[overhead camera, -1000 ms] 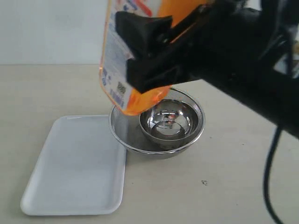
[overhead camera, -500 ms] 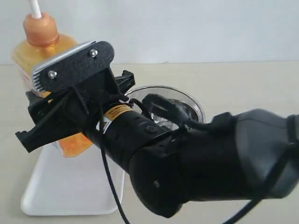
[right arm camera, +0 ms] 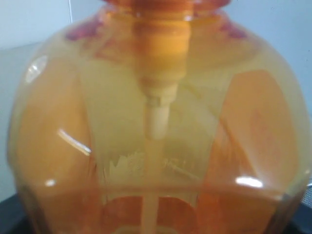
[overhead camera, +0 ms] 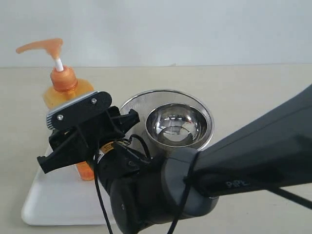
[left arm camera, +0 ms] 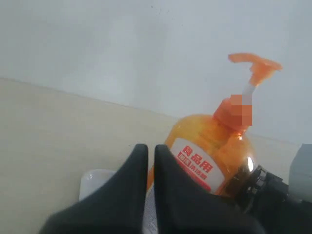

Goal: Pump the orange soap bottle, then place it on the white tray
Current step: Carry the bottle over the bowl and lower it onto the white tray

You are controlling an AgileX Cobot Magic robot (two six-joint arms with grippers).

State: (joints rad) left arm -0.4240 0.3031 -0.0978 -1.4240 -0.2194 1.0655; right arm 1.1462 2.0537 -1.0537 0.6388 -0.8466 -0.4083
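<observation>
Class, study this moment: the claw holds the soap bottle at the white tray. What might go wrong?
If the right claw opens before the orange soap bottle sits flat on the white tray, the tall bottle may topple. On pulling back, the arm could knock the steel bowls beside it.

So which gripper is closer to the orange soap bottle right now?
Right. The right gripper is clamped around the orange soap bottle; the left gripper, shut, is well away from it, holding nothing.

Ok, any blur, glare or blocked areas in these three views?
Exterior view: sharp, but the right arm blocks part of the white tray; mirror reflections in the steel bowls. Left wrist view: soft, left gripper blurred. Right wrist view: orange soap bottle fills it, unfocused, with glare spots.
</observation>
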